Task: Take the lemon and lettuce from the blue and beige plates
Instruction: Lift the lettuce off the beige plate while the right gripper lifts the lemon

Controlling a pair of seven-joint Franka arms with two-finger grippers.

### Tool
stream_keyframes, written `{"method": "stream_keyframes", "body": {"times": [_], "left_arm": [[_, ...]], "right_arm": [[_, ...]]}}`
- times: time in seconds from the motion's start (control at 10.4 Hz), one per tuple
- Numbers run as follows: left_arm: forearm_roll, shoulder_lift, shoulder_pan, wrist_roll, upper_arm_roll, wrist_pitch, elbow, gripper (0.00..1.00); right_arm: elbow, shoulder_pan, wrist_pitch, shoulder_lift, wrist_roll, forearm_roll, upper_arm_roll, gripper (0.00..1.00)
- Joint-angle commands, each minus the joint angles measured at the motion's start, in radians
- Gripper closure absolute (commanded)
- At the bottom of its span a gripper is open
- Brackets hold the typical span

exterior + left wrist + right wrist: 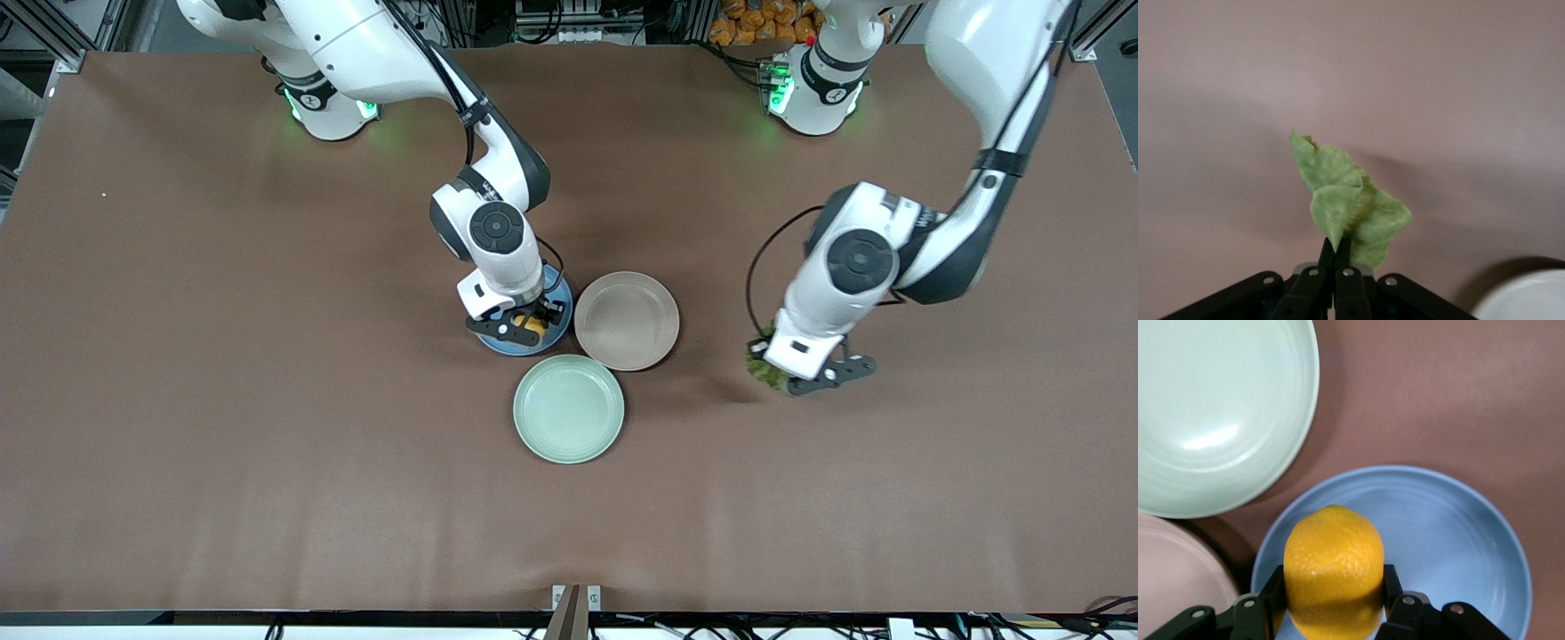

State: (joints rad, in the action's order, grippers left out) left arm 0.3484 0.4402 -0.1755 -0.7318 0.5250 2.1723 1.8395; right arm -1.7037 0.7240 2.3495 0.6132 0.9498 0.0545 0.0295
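My right gripper [531, 327] is shut on the lemon [1333, 570] and holds it just over the blue plate [553, 336], which also shows in the right wrist view [1451, 540]. In the front view only a sliver of the lemon [534, 325] shows between the fingers. My left gripper [782, 378] is shut on the lettuce [1348, 200], a green wrinkled leaf, and holds it over bare table toward the left arm's end. The lettuce [763, 371] shows at the gripper's tip. The beige plate [627, 320] sits empty beside the blue plate.
A pale mint-green plate [569, 408] lies empty, nearer to the front camera than the other two plates; it also shows in the right wrist view [1218, 413]. A plate's pale rim [1528, 297] shows in the left wrist view. The brown table [222, 400] spreads wide around the plates.
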Motion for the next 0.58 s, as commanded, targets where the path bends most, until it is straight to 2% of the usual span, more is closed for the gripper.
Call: {"method": "stream_keyframes", "body": {"times": [0.0, 0.19, 0.29, 0.38, 0.48], "left_arm": [[-0.016, 0.02, -0.083, 0.139, 0.018, -0.008, 0.015, 1.0], [-0.005, 0.06, -0.13, 0.179, 0.017, -0.006, 0.012, 1.0], [0.0, 0.072, -0.136, 0.186, 0.015, -0.006, 0.009, 0.96], [0.0, 0.078, -0.136, 0.186, 0.013, -0.006, 0.007, 0.61], [0.0, 0.074, -0.139, 0.195, 0.012, -0.006, 0.006, 0.09]], "right_arm": [[-0.019, -0.067, -0.109, -0.107, -0.086, -0.012, -0.002, 1.0], [-0.019, -0.139, -0.18, -0.144, -0.17, -0.015, -0.002, 1.0], [-0.019, -0.175, -0.221, -0.162, -0.21, -0.016, -0.002, 1.0], [-0.03, -0.214, -0.261, -0.187, -0.27, -0.018, -0.002, 1.0], [-0.071, -0.251, -0.268, -0.219, -0.332, -0.021, 0.0, 1.0]]}}
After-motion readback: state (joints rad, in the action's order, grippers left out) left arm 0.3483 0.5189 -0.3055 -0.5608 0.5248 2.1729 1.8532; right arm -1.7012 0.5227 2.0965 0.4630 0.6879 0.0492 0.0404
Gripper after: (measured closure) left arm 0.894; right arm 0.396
